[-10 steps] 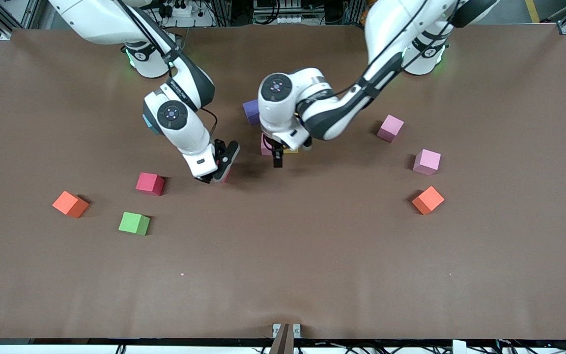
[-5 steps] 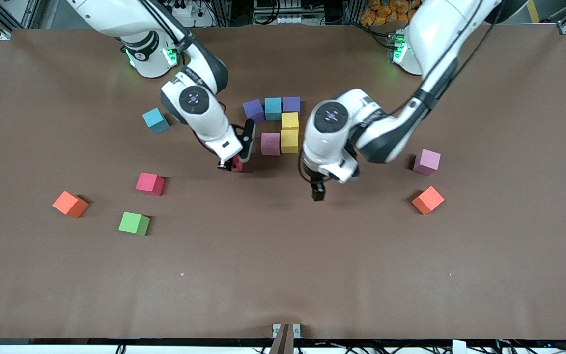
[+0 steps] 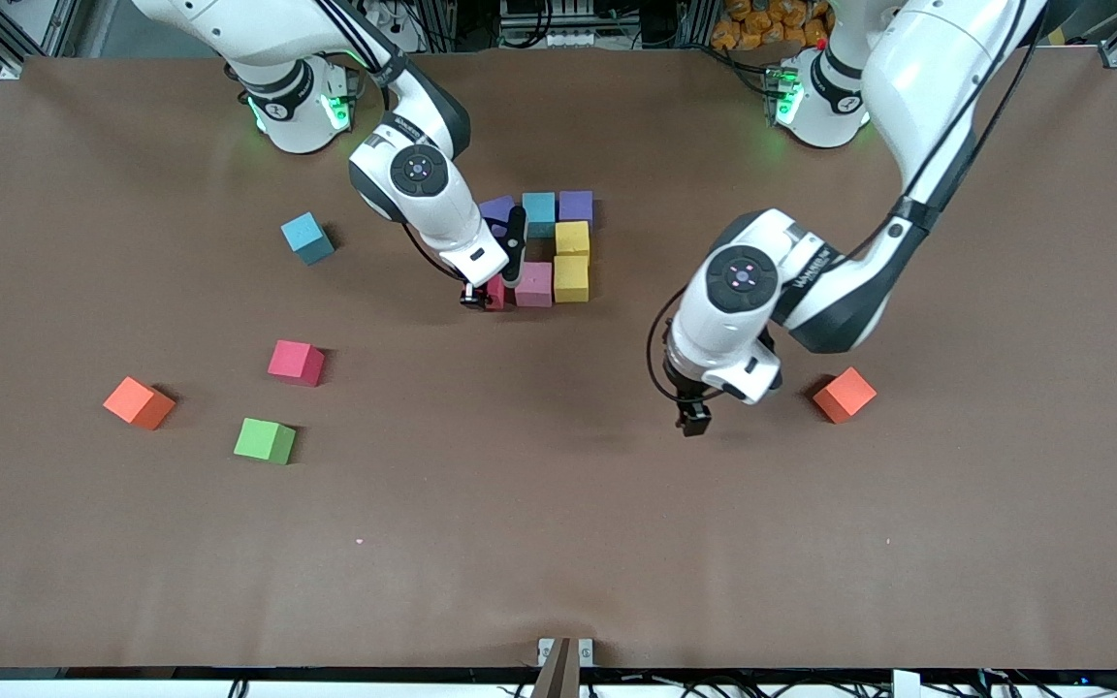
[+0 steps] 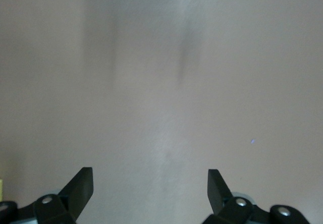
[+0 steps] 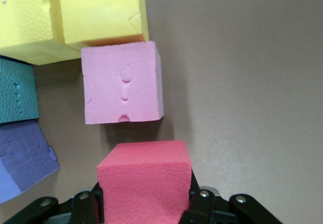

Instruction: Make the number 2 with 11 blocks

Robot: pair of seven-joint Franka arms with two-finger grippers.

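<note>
The right gripper (image 3: 493, 294) pinches a matte pink-red foam cube (image 5: 144, 181) beside the pink foam cube (image 3: 533, 284), completing the digit's middle row; next it should lower and release. The left gripper (image 3: 693, 419), spread and empty, is moving away from the digit.

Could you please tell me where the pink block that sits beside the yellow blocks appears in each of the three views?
Front view: the pink block lies in the cluster's row nearest the camera, between a yellow block and the red block held by the right gripper.
Left wrist view: not in it.
Right wrist view: pink block at centre, touching the yellow block.
Shared landmark: the yellow block.
</note>
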